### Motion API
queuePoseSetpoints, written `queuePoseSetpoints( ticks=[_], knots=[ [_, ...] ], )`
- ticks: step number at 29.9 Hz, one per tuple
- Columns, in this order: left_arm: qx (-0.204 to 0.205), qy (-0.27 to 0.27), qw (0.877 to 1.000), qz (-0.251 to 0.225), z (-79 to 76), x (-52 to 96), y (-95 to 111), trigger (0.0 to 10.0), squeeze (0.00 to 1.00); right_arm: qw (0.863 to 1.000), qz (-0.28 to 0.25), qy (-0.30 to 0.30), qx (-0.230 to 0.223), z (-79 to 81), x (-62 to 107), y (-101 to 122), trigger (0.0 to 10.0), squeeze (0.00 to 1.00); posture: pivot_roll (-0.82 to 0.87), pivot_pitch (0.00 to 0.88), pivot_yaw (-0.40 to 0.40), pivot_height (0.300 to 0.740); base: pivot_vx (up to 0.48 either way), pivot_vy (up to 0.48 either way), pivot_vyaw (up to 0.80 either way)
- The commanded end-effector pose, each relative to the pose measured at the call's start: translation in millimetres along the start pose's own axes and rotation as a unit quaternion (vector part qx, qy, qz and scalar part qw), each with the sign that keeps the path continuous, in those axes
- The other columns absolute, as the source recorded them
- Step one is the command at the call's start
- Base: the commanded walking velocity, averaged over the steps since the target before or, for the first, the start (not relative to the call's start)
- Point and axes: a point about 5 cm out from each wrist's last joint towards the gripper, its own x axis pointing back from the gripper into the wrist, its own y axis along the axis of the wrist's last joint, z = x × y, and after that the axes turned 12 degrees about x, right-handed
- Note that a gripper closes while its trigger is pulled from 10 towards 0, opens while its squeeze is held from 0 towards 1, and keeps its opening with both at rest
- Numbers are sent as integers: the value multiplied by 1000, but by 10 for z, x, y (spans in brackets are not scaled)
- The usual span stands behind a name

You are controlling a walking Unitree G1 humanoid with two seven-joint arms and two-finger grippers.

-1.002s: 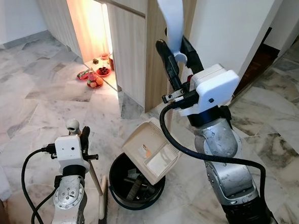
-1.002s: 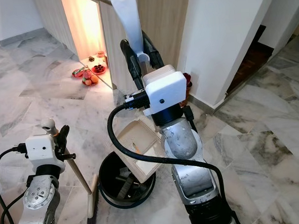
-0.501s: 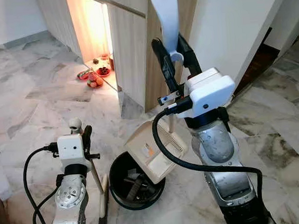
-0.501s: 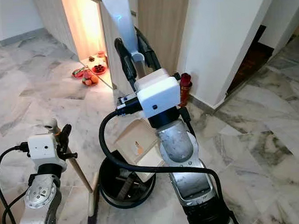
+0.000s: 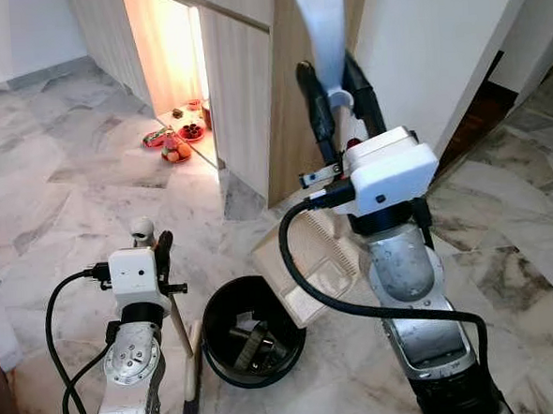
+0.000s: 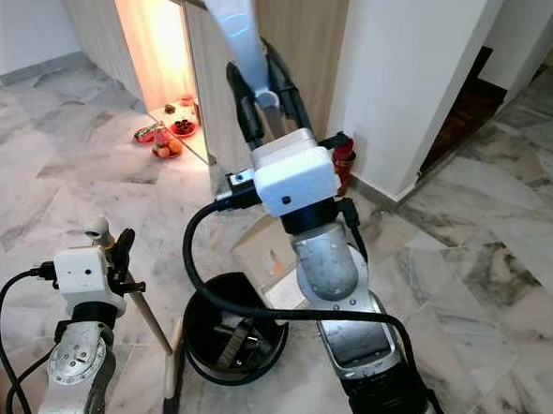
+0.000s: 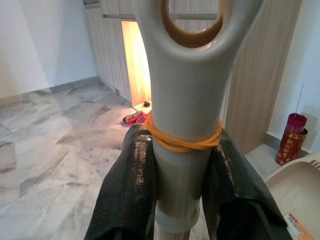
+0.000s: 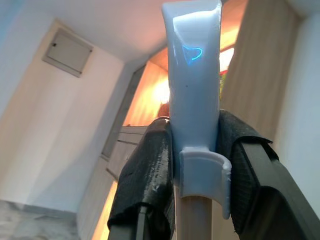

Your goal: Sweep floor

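Your right gripper is raised high in front of the wood-panelled cabinet, its two black fingers pinched onto the pale blue-white flat handle of the long-handled beige plastic dustpan. The dustpan's scoop hangs tilted above the marble tile floor, just beside the round black bin and over its far right rim, with its open side facing you. Dark scraps lie inside the bin.

Your left gripper is low on the left, its fingers pressed against the grey looped plastic top of the wooden-handled broom, where an orange rubber band circles the neck. The broom stands slightly tilted, and its dark bristle head rests on the floor just left of the bin.

Farther back, in the warmly lit gap between the cabinet panels, you can see plates of red and orange fruit on the floor. A red cylindrical holder stands near the white wall on your right.
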Motion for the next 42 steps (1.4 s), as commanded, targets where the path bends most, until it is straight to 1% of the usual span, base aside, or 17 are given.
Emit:
queuePoseSetpoints(
  ticks=[1, 2, 6, 10, 13, 23, 27, 30, 33, 34, 35, 36, 37, 38, 40, 41, 42],
  knots=[
    [-8, -11, 1000, -20, -37, -36, 67, 10000, 0, 998, -52, -27, -25, -74, -75, 197, 10000, 0, 107, 53, -75, 740, 0, 0, 0],
    [-8, -11, 1000, -21, -37, -36, 67, 10000, 0, 998, -53, -26, -37, -57, -73, 210, 10000, 0, 108, 52, -75, 740, 0, 0, 0],
    [-8, -12, 1000, -22, -36, -36, 70, 10000, 0, 997, -62, -19, -51, -19, -70, 253, 10000, 0, 108, 53, -74, 740, 0, 0, 0],
    [-8, -13, 1000, -23, -38, -36, 73, 10000, 0, 996, -77, -8, -54, 19, -64, 305, 10000, 0, 108, 53, -74, 740, 0, 0, 0],
    [-9, -15, 1000, -24, -46, -38, 77, 10000, 0, 994, -100, 19, -44, 85, -44, 366, 10000, 0, 108, 53, -74, 740, 0, 0, 0],
    [-14, -24, 999, -26, -73, -36, 80, 10000, 0, 991, -122, 41, -38, 164, -8, 438, 10000, 0, 105, 54, -72, 740, 0, 0, 0],
    [-16, -27, 999, -25, -80, -36, 77, 10000, 0, 990, -133, 46, -15, 173, -3, 454, 10000, 0, 105, 54, -71, 740, 0, 0, 0],
    [-17, -31, 999, -25, -91, -36, 75, 10000, 0, 991, -129, 43, 7, 167, -7, 432, 10000, 0, 104, 54, -70, 740, 0, 0, 0],
    [-17, -33, 999, -24, -91, -34, 72, 10000, 0, 993, -110, 33, 37, 120, -29, 355, 10000, 0, 104, 54, -70, 740, 0, 0, 0],
    [-18, -33, 999, -23, -90, -34, 70, 10000, 0, 994, -95, 29, 51, 98, -43, 300, 10000, 0, 104, 54, -70, 740, 0, 0, 0],
    [-18, -33, 999, -23, -90, -34, 70, 10000, 0, 994, -95, 29, 51, 98, -43, 300, 10000, 0, 104, 54, -70, 740, 0, 0, 0],
    [-18, -34, 999, -21, -92, -31, 64, 10000, 0, 996, -56, 14, 75, 29, -67, 162, 10000, 0, 103, 52, -71, 740, 0, 0, 0],
    [-18, -36, 999, -19, -91, -29, 57, 10000, 0, 996, -28, 4, 81, -33, -79, 32, 10000, 0, 103, 52, -72, 740, 0, 0, 0],
    [-18, -36, 999, -18, -91, -28, 55, 10000, 0, 996, -21, 2, 81, -51, -80, -8, 10000, 0, 103, 52, -72, 740, 0, 0, 0],
    [-18, -37, 999, -17, -89, -22, 47, 10000, 0, 995, 10, -8, 98, -131, -73, -181, 10000, 0, 103, 49, -73, 740, 0, 0, 0],
    [-18, -37, 999, -17, -89, -22, 47, 10000, 0, 995, 10, -8, 98, -131, -73, -181, 10000, 0, 103, 49, -73, 740, 0, 0, 0],
    [-18, -37, 999, -16, -88, -17, 43, 10000, 0, 994, 33, -18, 103, -194, -60, -299, 10000, 0, 104, 46, -74, 740, 0, 0, 0]
  ],
)
